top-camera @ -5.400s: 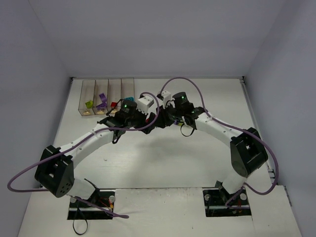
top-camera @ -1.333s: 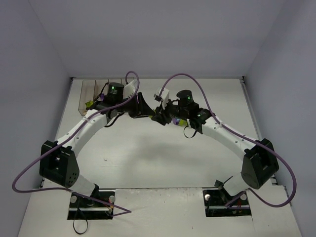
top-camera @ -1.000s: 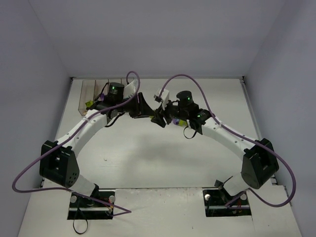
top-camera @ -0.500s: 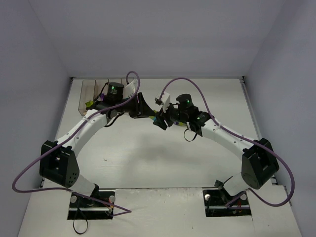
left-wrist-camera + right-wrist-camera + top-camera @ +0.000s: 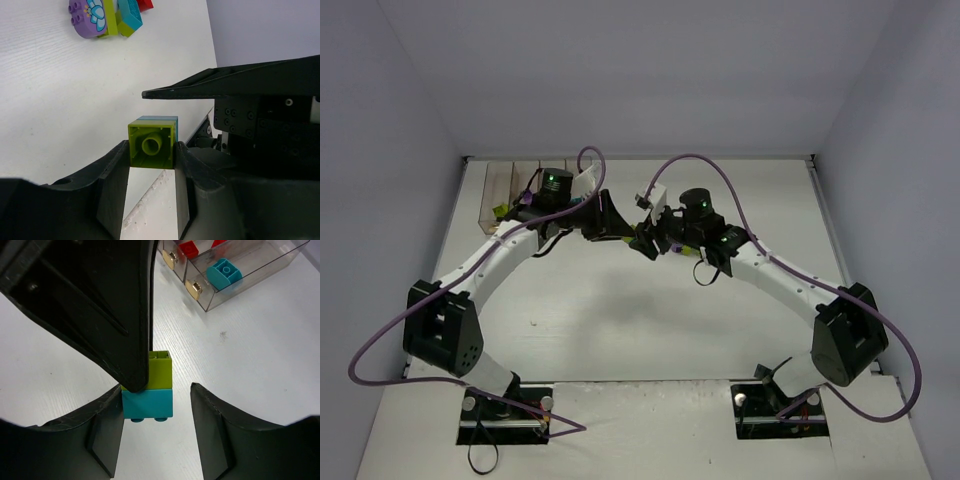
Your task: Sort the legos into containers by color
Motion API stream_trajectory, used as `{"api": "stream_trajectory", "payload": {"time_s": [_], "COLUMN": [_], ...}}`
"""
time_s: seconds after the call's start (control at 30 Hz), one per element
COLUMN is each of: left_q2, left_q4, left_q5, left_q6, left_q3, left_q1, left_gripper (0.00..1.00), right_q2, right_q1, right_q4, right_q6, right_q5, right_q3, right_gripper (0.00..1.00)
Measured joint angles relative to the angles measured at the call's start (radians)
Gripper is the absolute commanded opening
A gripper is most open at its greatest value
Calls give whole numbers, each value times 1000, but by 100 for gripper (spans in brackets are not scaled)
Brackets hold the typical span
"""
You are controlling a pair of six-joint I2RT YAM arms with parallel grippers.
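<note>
**Lime-teal stack between both grippers**

Left gripper (image 5: 151, 148) clamps the lime brick (image 5: 151, 146), with a teal brick (image 5: 148, 403) stuck to it, over the worktop's far middle. Right gripper (image 5: 156, 392) loosely straddles the teal brick, with a gap on one side. Bins (image 5: 498, 187) sit at the far-left corner.

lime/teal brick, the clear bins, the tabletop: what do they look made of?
The lime-and-teal brick looks like moulded hard plastic: smooth satin faces, crisp edges, hollow tube underneath. The bins look like clear rigid plastic, glossy, contents visible through the walls. The tabletop is white and matte with faint linear grain: painted wood or laminate, can't tell.
</note>
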Motion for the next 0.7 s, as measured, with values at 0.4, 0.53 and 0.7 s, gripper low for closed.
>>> {"api": "stream_trajectory", "payload": {"time_s": [0.4, 0.53, 0.7], "left_q2": [32, 38, 47], "left_q4": [-15, -25, -29], "left_q5": [1, 5, 6], "left_q6": [8, 8, 8], "left_q3": [32, 43, 61], "left_q1": [5, 8, 14], "left_gripper": [5, 5, 5], "right_q2": [-2, -2, -2], "right_q1": [0, -1, -1], "right_q4": [16, 17, 17], "right_q6": [1, 0, -5], "right_q5": [-3, -3, -1], "right_q3": [3, 3, 3], "right_gripper": [33, 43, 43]}}
